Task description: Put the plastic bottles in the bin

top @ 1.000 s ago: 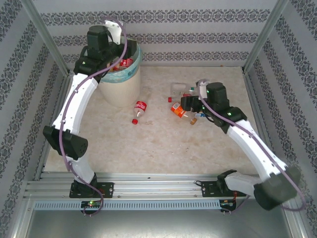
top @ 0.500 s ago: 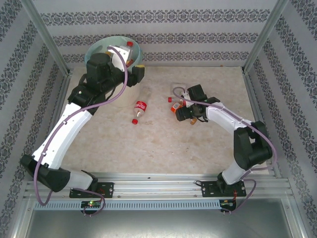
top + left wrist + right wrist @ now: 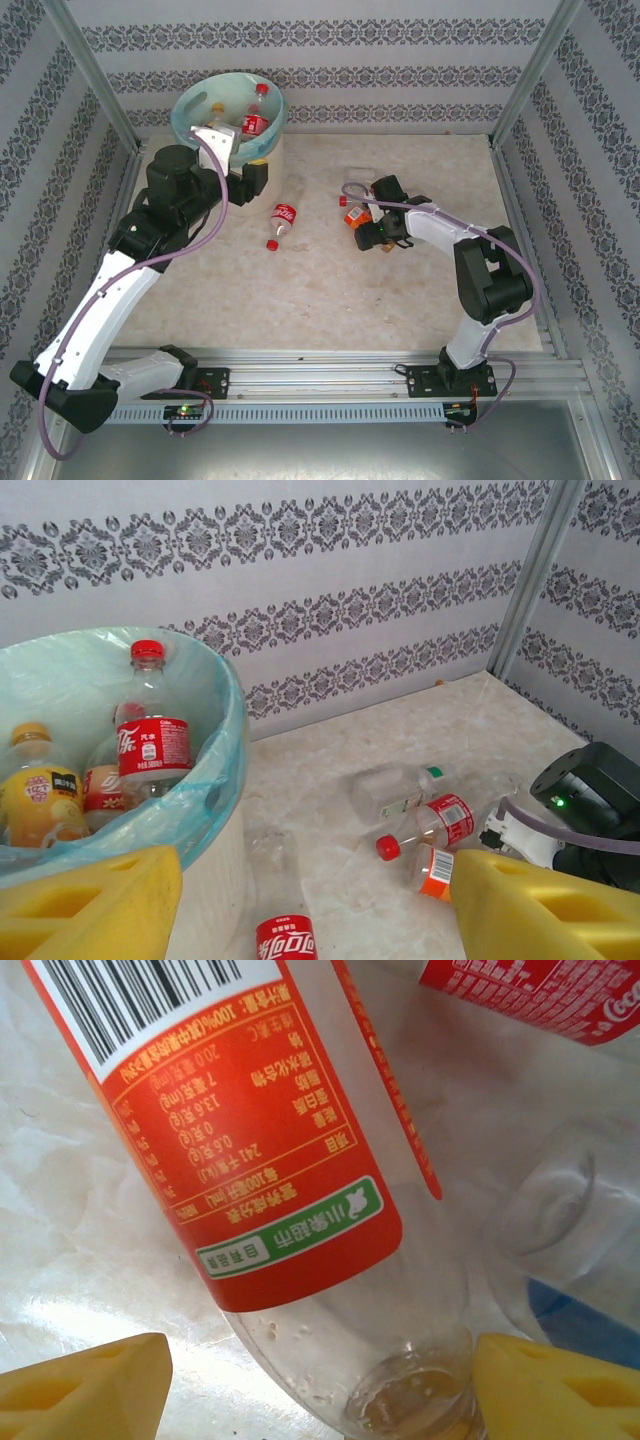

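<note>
The bin (image 3: 178,115), cream with a teal liner, stands at the back left and holds several plastic bottles (image 3: 256,115); its rim (image 3: 225,740) and those bottles (image 3: 150,735) are close on the left in the left wrist view. My left gripper (image 3: 255,182) hangs open and empty beside the bin's right wall. A red-labelled bottle (image 3: 283,220) lies just right of it on the table. My right gripper (image 3: 368,232) is low at a cluster of bottles (image 3: 430,825). It is open (image 3: 320,1390) around the neck end of an orange-labelled bottle (image 3: 250,1130).
A clear bottle with a green cap (image 3: 395,788) and a red-capped one lie against the orange-labelled bottle. Patterned walls and metal posts close in the table on three sides. Bare marble-look tabletop (image 3: 300,290) stretches in front of the arms.
My left arm drew back from above the bin toward the near side, uncovering the bin's mouth. My right arm folded down and pushed its gripper low into the bottle cluster.
</note>
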